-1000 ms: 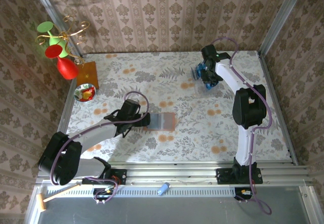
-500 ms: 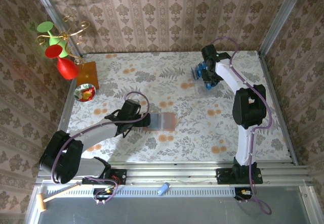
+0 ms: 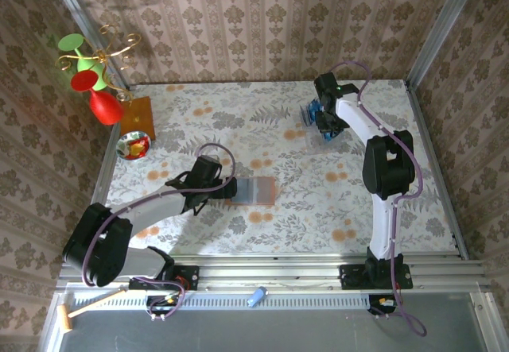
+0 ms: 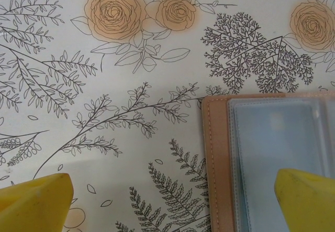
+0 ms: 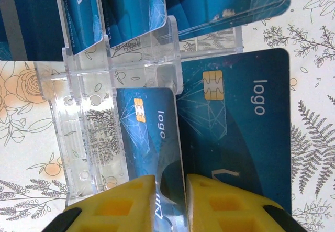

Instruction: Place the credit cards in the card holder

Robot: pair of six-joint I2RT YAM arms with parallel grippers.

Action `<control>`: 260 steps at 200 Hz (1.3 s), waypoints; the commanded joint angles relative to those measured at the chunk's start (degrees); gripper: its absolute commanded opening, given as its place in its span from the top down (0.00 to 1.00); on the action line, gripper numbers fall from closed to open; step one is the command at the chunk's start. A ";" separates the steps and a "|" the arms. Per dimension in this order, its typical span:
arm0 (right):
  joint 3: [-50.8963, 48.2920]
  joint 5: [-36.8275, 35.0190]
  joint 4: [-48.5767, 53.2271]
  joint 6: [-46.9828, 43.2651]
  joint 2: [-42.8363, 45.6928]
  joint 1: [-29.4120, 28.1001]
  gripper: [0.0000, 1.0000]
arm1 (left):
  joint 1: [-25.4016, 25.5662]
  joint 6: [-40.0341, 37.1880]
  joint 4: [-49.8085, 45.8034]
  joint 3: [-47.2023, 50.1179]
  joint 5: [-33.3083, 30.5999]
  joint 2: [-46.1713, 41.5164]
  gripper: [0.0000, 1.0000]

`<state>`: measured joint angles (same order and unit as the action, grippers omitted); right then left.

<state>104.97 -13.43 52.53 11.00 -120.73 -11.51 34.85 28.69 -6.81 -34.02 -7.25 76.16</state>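
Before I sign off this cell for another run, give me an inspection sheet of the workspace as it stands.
Surface: floral tablecloth, flat, no spills seen.
Job's things: card holder lies open mid-table; credit cards stand in a clear rack, far right.
Clutter: red ornament, wooden board, small bowl at far left.
Tools: left tool open, straddling the holder's edge; right tool part open around a blue card at the rack.
Cables: purple cables loop off both arms.
Surroundings: patterned walls; hammer and blue cylinder on the front ledge.

Floral table (image 3: pixel 318 201), card holder (image 3: pixel 261 191) open mid, rack (image 5: pixel 99 122) w/ credit cards (image 5: pixel 235 117) far right, poss. bowl (image 3: pixel 133 145) left
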 commanded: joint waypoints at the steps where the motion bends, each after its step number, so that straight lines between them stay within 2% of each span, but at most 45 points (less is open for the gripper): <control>1: 2.50 0.73 1.04 -0.21 -0.65 -0.08 0.78 | 0.39 -1.19 0.22 -1.53 0.48 0.58 0.00; 72: 3.17 3.12 0.90 0.76 -0.56 -0.09 0.88 | 0.39 -1.18 0.22 -1.32 0.46 0.27 0.00; 149: 2.66 4.54 0.91 0.96 -1.26 0.01 0.87 | 0.39 -1.17 0.20 -1.49 0.43 0.22 0.00; 192: 2.65 5.34 0.79 0.98 -1.13 0.08 0.93 | 0.39 -1.26 0.13 -1.49 0.26 0.20 0.00; 219: 2.54 6.31 0.77 1.29 -1.27 0.35 0.88 | 0.39 -1.27 0.13 -1.49 0.21 0.10 0.00; 260: 2.25 6.75 0.55 1.62 -1.20 0.65 0.87 | 0.38 -1.26 0.22 -1.52 0.30 0.04 0.00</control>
<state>106.94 -8.29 52.40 12.14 -120.73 -11.18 34.85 28.69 -6.81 -34.06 -7.25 76.18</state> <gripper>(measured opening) 0.129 0.999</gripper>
